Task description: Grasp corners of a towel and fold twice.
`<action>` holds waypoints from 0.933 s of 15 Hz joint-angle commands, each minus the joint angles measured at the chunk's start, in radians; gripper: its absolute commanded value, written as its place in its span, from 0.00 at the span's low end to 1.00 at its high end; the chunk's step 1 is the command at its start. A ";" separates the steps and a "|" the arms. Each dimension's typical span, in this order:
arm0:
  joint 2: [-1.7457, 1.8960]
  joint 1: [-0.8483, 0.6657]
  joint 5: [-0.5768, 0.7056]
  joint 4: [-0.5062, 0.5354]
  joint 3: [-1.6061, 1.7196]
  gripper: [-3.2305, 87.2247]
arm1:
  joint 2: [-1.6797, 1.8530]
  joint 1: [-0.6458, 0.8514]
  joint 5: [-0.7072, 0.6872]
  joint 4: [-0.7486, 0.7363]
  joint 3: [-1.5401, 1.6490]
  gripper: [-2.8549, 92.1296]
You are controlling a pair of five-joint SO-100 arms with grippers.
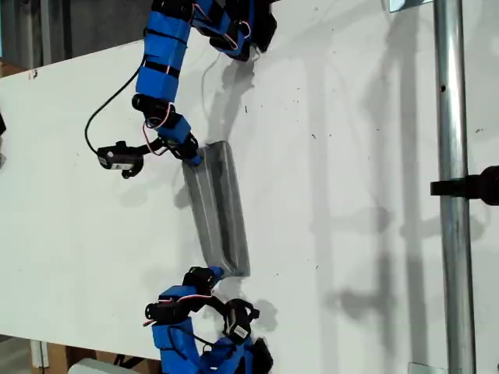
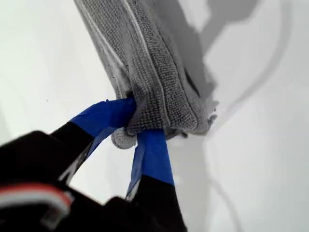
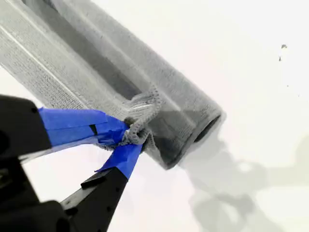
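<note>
Towel (image 1: 217,206) rolled into a long tube mid-table, stripes barely readable, my first gripper (image 2: 135,126) pinching one bunched end, my second gripper (image 3: 129,137) clamping the other corner (image 3: 145,108), white table (image 1: 351,156), metal pole (image 1: 452,187) at exterior view's right.

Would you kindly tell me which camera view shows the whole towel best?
The exterior view: it alone shows the towel from end to end, a narrow folded strip held between both arms on the white table. Each wrist view shows only one bunched end pinched in that arm's pincer.
</note>
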 commanded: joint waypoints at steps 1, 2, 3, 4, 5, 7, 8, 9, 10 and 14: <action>-0.008 0.058 -0.061 -0.087 0.074 0.00 | -0.005 -0.018 0.057 -0.063 0.097 0.03; -0.017 0.054 -0.067 -0.130 0.120 0.00 | -0.032 -0.011 0.074 -0.084 0.130 0.03; -0.028 0.048 -0.067 -0.166 0.149 0.00 | -0.057 -0.009 0.083 -0.110 0.146 0.03; -0.044 0.026 -0.066 -0.179 0.172 0.01 | -0.089 -0.008 0.092 -0.133 0.146 0.03; -0.051 -0.003 -0.064 -0.181 0.193 0.04 | -0.121 0.002 0.095 -0.146 0.130 0.03; -0.040 -0.003 -0.048 -0.091 0.156 0.16 | -0.137 -0.002 0.112 -0.097 0.100 0.20; -0.028 0.026 -0.046 0.011 0.086 0.25 | -0.126 -0.012 0.138 -0.011 0.063 0.32; 0.018 0.046 -0.064 0.110 0.021 0.29 | -0.084 -0.028 0.143 0.092 0.018 0.37; 0.107 0.064 -0.081 0.173 -0.025 0.29 | -0.017 -0.031 0.143 0.179 -0.017 0.40; 0.649 0.107 -0.215 0.146 0.172 0.26 | 0.382 0.202 0.235 0.222 0.314 0.41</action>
